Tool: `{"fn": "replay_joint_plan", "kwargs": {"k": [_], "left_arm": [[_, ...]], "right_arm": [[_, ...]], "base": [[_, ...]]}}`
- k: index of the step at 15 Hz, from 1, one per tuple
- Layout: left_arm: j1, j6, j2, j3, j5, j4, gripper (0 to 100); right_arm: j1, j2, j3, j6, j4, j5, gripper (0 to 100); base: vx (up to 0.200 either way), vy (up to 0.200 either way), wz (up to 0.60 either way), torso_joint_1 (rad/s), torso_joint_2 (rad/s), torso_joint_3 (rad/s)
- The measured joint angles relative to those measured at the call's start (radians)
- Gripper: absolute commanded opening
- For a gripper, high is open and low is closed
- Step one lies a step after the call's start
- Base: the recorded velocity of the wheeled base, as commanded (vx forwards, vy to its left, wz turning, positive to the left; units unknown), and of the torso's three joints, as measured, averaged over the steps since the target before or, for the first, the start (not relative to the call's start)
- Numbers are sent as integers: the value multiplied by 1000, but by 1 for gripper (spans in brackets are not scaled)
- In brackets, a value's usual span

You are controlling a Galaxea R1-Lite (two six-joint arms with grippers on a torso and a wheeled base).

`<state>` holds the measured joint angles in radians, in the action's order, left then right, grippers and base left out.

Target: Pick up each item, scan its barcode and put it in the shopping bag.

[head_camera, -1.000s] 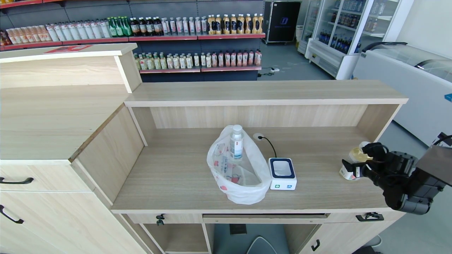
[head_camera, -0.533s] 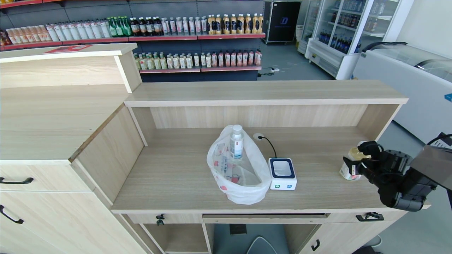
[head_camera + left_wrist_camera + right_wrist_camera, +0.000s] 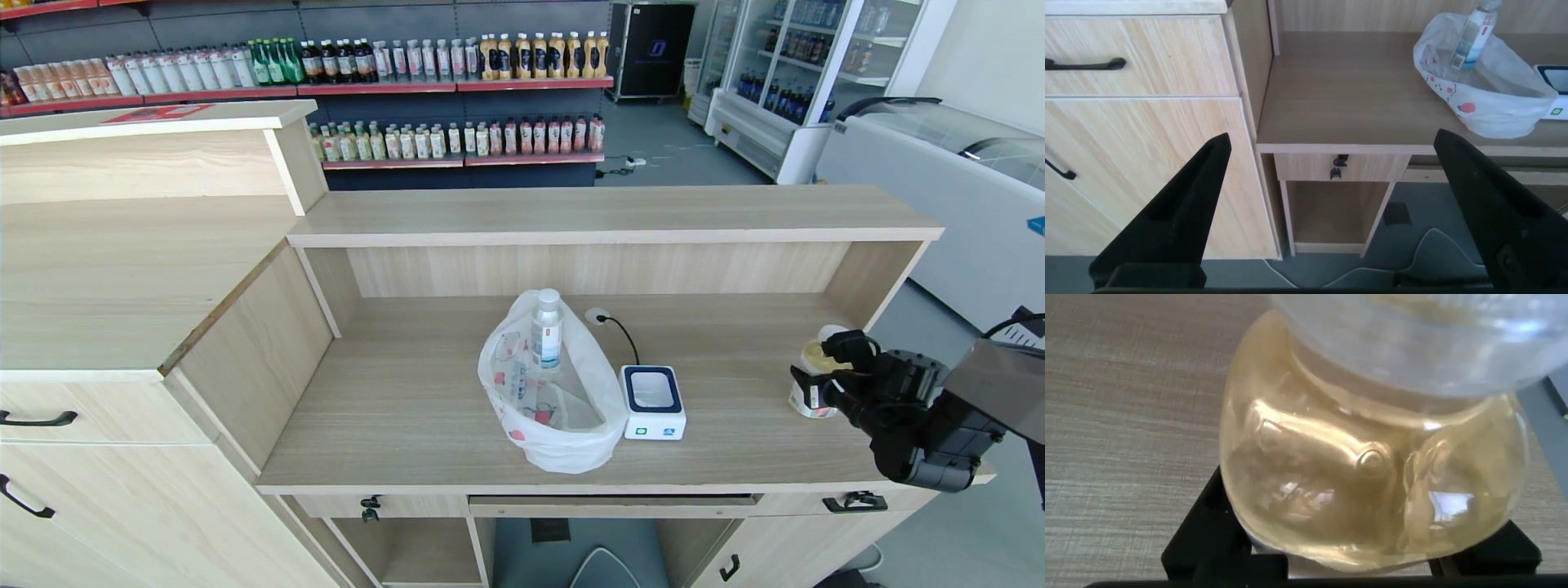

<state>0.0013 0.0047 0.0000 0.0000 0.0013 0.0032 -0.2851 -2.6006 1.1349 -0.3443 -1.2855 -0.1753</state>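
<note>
Right hand [image 3: 816, 365] gripping amber bottle [image 3: 1372, 482], left hand [image 3: 1331, 137] wide open, empty

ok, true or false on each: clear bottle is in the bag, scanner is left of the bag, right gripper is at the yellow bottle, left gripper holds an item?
1. A clear bottle stands upright inside the shopping bag. True.
2. The scanner sits on the robot's left of the bag. False: the scanner is on the bag's right, close beside it.
3. The right gripper is at the bottle of yellow drink, at the right end of the counter. True.
4. The left gripper holds an item. False: the left gripper is open and empty.
</note>
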Motion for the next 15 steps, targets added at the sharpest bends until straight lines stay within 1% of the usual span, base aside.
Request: {"fn": "replay_joint_plan", "kwargs": {"k": [4, 6, 8, 10, 11, 12, 13, 15], "left_arm": [[0, 0, 0, 0, 0, 0, 100], [0, 0, 0, 0, 0, 0, 100], [0, 0, 0, 0, 0, 0, 100], [0, 0, 0, 0, 0, 0, 100], [0, 0, 0, 0, 0, 0, 100], [0, 0, 0, 0, 0, 0, 100], [0, 0, 0, 0, 0, 0, 100], [0, 0, 0, 0, 0, 0, 100]], "right_arm": [[4, 17, -2, 9, 11, 0, 0], [9, 68, -6, 52, 58, -7, 0], [18, 157, -8, 140, 166, -14, 0], [38, 281, -7, 273, 341, -31, 0], [50, 348, -2, 326, 430, -58, 0], [62, 415, 0, 366, 509, -112, 0], [76, 482, 1, 401, 579, -211, 0], [103, 595, -8, 450, 657, -408, 0]], "base": [[0, 0, 0, 0, 0, 0], [0, 0, 0, 0, 0, 0], [0, 0, 0, 0, 0, 0], [0, 0, 0, 0, 0, 0], [0, 0, 0, 0, 0, 0], [0, 0, 0, 0, 0, 0], [0, 0, 0, 0, 0, 0], [0, 0, 0, 0, 0, 0]]}}
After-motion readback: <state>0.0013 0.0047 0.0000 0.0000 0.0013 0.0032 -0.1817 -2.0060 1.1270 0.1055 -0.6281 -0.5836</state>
